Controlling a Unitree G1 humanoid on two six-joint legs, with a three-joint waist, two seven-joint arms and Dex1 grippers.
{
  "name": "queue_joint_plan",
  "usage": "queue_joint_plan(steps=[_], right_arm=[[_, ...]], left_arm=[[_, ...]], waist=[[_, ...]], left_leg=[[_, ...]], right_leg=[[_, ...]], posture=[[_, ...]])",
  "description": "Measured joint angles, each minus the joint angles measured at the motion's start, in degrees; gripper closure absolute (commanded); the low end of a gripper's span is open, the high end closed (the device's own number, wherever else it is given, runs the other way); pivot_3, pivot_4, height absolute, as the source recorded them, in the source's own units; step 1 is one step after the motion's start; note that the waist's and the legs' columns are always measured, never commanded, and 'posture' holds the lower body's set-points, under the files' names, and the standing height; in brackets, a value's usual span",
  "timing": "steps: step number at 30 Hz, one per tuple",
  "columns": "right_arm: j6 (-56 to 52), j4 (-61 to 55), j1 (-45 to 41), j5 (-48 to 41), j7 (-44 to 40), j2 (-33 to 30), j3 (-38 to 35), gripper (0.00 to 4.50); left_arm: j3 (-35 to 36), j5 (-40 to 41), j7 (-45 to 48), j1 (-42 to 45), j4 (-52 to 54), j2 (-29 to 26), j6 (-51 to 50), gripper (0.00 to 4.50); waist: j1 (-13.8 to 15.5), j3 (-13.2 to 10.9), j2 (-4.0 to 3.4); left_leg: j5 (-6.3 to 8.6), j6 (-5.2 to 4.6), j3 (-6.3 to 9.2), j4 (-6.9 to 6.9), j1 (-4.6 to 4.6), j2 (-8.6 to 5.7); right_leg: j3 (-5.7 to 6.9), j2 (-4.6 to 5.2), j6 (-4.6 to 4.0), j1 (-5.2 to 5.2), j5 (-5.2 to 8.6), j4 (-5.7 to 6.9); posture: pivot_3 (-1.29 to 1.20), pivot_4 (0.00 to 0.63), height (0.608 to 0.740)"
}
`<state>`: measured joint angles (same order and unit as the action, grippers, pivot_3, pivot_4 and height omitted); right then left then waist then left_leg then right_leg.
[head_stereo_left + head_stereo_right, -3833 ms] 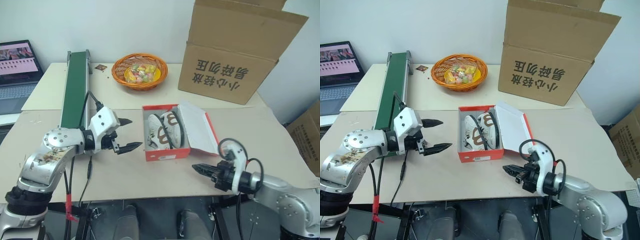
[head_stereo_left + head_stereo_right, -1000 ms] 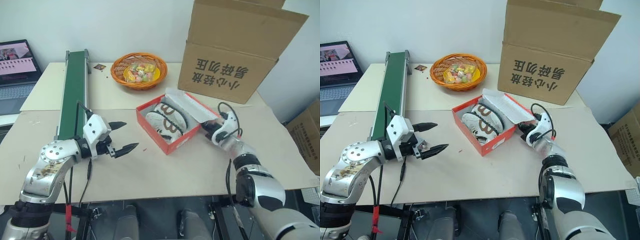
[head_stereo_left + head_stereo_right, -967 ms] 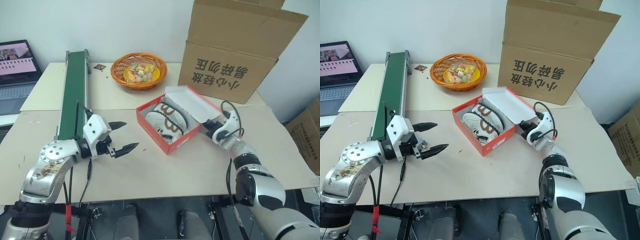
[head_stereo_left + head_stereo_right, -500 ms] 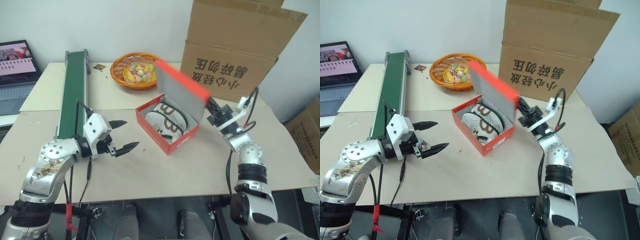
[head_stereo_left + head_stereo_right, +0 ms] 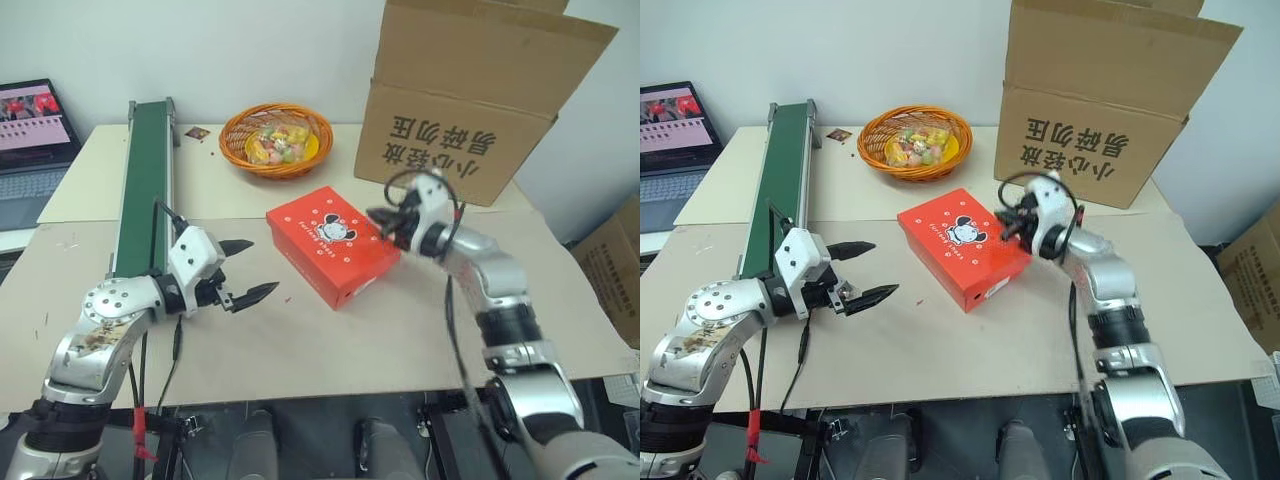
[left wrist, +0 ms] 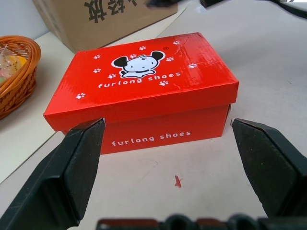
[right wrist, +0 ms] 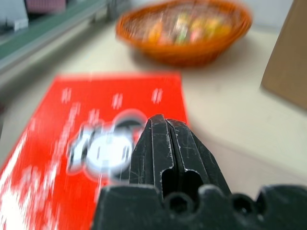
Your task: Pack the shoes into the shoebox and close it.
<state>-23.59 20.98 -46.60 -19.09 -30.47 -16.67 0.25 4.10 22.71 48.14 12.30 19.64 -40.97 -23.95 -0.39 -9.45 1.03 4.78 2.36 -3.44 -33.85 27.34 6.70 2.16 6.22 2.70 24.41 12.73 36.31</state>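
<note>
The red shoebox (image 5: 330, 243) lies shut on the table, its lid down and a cartoon dog printed on top; the left wrist view shows the shoebox (image 6: 144, 81) from its long side. The shoes are hidden inside. My right gripper (image 5: 375, 214) is shut, its tip at the lid's far right edge; whether it touches the lid I cannot tell. In the right wrist view the right gripper (image 7: 160, 122) hovers over the lid (image 7: 96, 124). My left gripper (image 5: 258, 268) is open and empty, a short way left of the box, pointing at it.
An orange basket (image 5: 277, 140) of sweets stands behind the box. A green conveyor (image 5: 148, 185) runs along the left. The big brown carton (image 5: 470, 100) sits at the back right, a laptop (image 5: 35, 140) at the far left.
The lid swung from lying open, through upright, down shut. My right gripper rose and moved mainly towards the back of the table, rolling as it went. The left arm stayed still.
</note>
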Motion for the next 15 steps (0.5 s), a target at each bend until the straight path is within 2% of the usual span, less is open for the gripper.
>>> queue_joint_plan(steps=[6, 12, 15], right_arm=[[2.6, 6.9, -1.2, 5.5, 0.6, 6.7, 5.4, 4.47], [6.8, 14.6, -1.8, 12.9, 0.6, 6.9, 10.7, 4.47], [9.0, 18.0, -3.0, 14.4, 0.3, 6.9, 11.2, 4.47]], left_arm=[[-0.1, -0.1, -0.2, 0.0, 0.0, 0.2, 0.0, 0.0], [-0.1, -0.2, -1.2, 0.0, 0.1, 0.2, -0.1, 0.0], [-0.1, -0.2, -1.8, 0.0, 0.4, 0.4, -0.2, 0.0]], waist=[[0.0, 0.0, -0.01], [0.0, 0.0, 0.0], [-0.1, 0.1, 0.05]], left_leg=[[0.14, 0.24, 0.01, -0.09, -0.01, 0.0], [0.15, 0.25, 0.01, -0.11, -0.08, 0.0], [0.16, 0.27, 0.01, -0.07, -0.49, 0.01]], right_leg=[[0.0, 0.01, 0.04, -0.05, -0.02, -0.03], [0.0, 0.01, 0.03, -0.11, -0.01, -0.08], [0.01, 0.01, 0.07, -0.23, 0.14, -0.07]], posture=[[0.0, 0.15, 0.728], [0.0, 0.15, 0.728], [0.0, 0.15, 0.728]])
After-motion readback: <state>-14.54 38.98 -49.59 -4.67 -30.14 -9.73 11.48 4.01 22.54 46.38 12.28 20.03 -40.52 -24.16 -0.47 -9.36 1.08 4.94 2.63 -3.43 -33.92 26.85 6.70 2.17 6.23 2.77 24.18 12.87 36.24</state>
